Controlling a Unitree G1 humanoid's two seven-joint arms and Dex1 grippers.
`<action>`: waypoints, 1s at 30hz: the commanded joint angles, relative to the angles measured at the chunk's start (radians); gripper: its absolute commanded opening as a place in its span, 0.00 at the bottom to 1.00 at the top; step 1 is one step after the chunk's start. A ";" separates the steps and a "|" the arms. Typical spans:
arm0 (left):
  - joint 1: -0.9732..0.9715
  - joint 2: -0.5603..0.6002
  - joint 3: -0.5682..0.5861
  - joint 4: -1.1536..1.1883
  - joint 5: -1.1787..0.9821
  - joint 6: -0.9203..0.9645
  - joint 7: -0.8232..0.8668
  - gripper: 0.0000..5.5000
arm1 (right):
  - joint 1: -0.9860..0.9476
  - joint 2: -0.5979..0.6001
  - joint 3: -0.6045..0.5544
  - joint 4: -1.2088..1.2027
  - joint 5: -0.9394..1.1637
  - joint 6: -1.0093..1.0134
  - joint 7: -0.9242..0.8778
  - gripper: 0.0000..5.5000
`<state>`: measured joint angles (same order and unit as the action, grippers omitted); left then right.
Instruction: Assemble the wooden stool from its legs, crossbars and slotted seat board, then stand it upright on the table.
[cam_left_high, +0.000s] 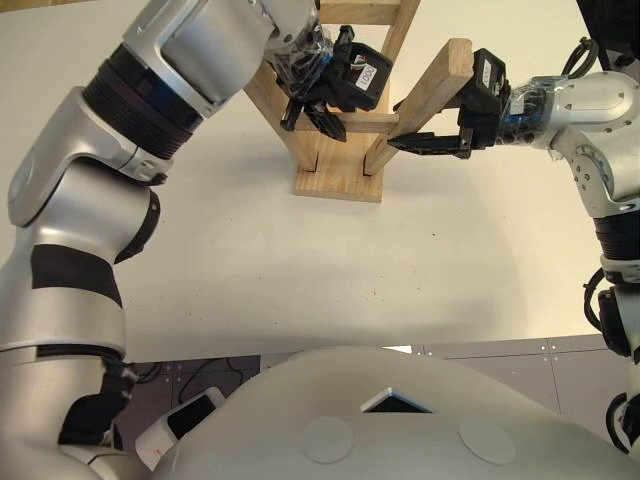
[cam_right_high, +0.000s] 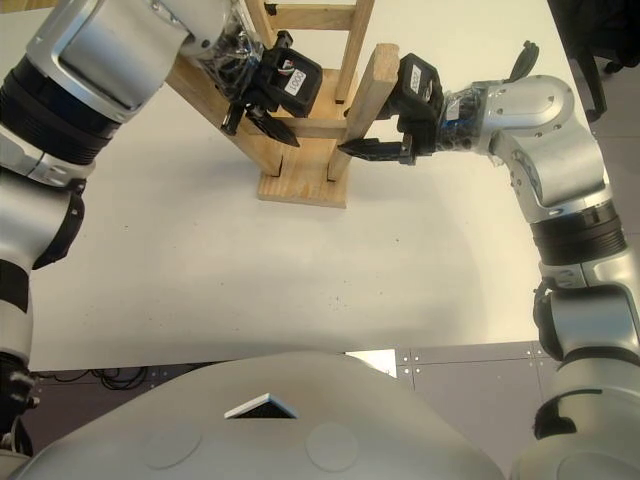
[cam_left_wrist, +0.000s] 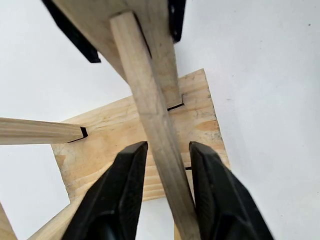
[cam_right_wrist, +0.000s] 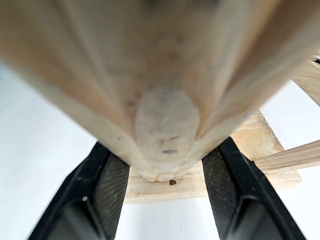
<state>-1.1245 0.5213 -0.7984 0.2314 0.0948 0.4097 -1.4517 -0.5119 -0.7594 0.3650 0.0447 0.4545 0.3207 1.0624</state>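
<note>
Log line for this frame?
phase: assembly | seat board flat on table | left gripper open around crossbar | right gripper shut on leg

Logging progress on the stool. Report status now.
Left gripper at the crossbar, grip unclear. Right gripper shut on a leg. Stool upside down, seat board on table. Nothing in the way.

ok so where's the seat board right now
In the head views the seat board lies flat on the table at far centre, legs slotted into it, under the left gripper and right gripper.

White table (cam_left_high: 250, 270) bears the seat board (cam_left_high: 335, 185), seemingly flat.
</note>
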 joint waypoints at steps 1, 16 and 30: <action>0.037 -0.028 -0.005 0.015 0.050 -0.024 0.012 0.17 | 0.113 -0.037 0.101 0.070 -0.165 0.143 -0.040 0.37; 0.187 -0.172 -0.076 0.079 0.173 -0.013 0.045 0.14 | 0.042 0.137 0.382 0.198 -0.272 0.354 -0.084 0.37; 0.079 0.019 0.226 -0.161 0.075 -0.202 0.024 0.38 | 0.172 0.039 -0.102 -0.282 -0.030 0.332 -0.242 0.65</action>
<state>-1.0211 0.4646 -0.6217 0.1022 0.1666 0.2435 -1.4081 -0.3259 -0.6709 0.3017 -0.1481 0.4342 0.6265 0.8200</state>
